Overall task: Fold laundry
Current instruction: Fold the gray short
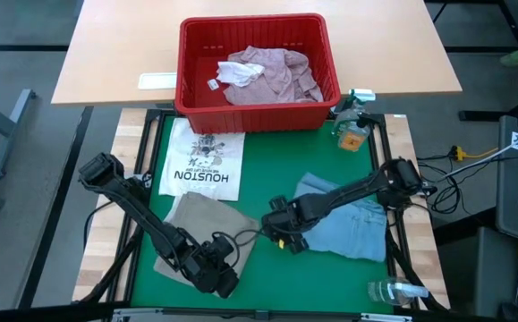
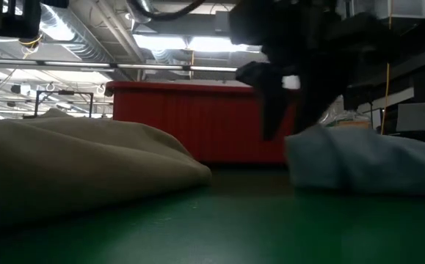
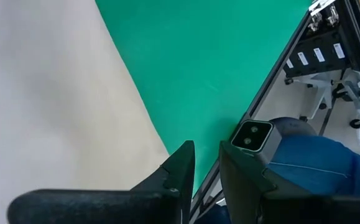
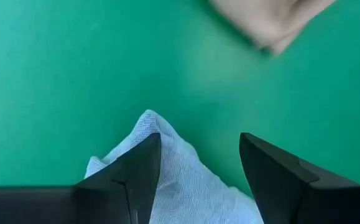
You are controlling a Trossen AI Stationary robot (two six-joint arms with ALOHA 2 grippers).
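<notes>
Light blue jeans [image 1: 352, 224] lie bunched on the green mat at the right. A tan cloth [image 1: 200, 224] lies flat at the near left. A pale pink shirt [image 1: 263, 73] sits crumpled in the red basket [image 1: 259, 112]. My right gripper [image 4: 198, 140] hangs open, pointing down over the left corner of the jeans [image 4: 167, 168]; one finger stands over the cloth, the other over bare mat. My left gripper [image 3: 206, 152] hovers at the near right corner of the tan cloth [image 3: 55, 106]. There is a narrow gap between its fingers and nothing in it.
A white cloth printed HOUSTON [image 1: 207, 159] lies flat in front of the basket. A spray bottle [image 1: 352, 125] stands at the far right corner and a clear bottle [image 1: 393, 291] lies at the near right. Bare green mat [image 1: 267, 174] shows between the garments.
</notes>
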